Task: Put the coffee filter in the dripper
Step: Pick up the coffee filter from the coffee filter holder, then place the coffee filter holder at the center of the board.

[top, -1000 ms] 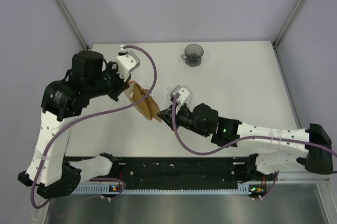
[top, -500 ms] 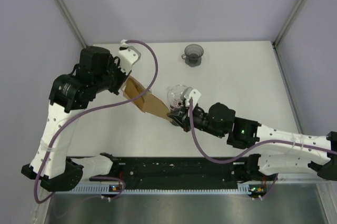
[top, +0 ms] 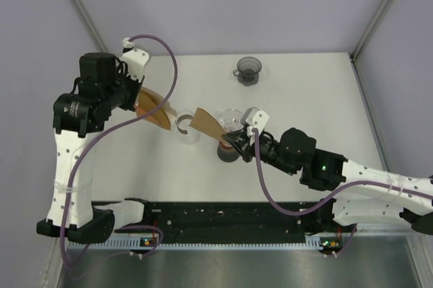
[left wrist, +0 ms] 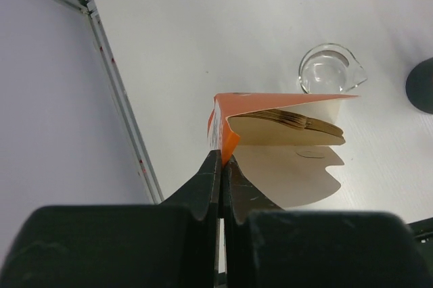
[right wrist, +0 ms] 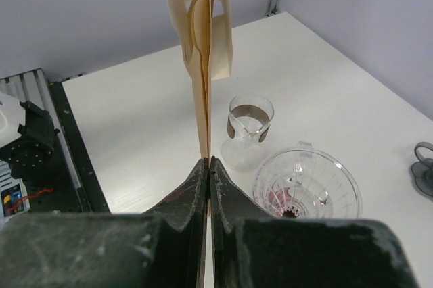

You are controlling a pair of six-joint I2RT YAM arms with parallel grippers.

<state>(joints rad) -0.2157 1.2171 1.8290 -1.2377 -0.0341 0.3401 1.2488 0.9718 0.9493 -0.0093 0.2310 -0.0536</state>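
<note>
Your white table (top: 311, 99) carries three things you can name. A glass carafe (right wrist: 249, 128) with a brown band stands upright just ahead of your right gripper (right wrist: 208, 166), and ahead and to the right of your left gripper (left wrist: 222, 163). The glass dripper (right wrist: 306, 183) stands near the carafe, ahead and to the right of the right gripper. A grey cup (top: 248, 69) stands well beyond both grippers, near the far edge. Under the right gripper you see a dark round shape (top: 226, 153), too hidden to identify.
</note>
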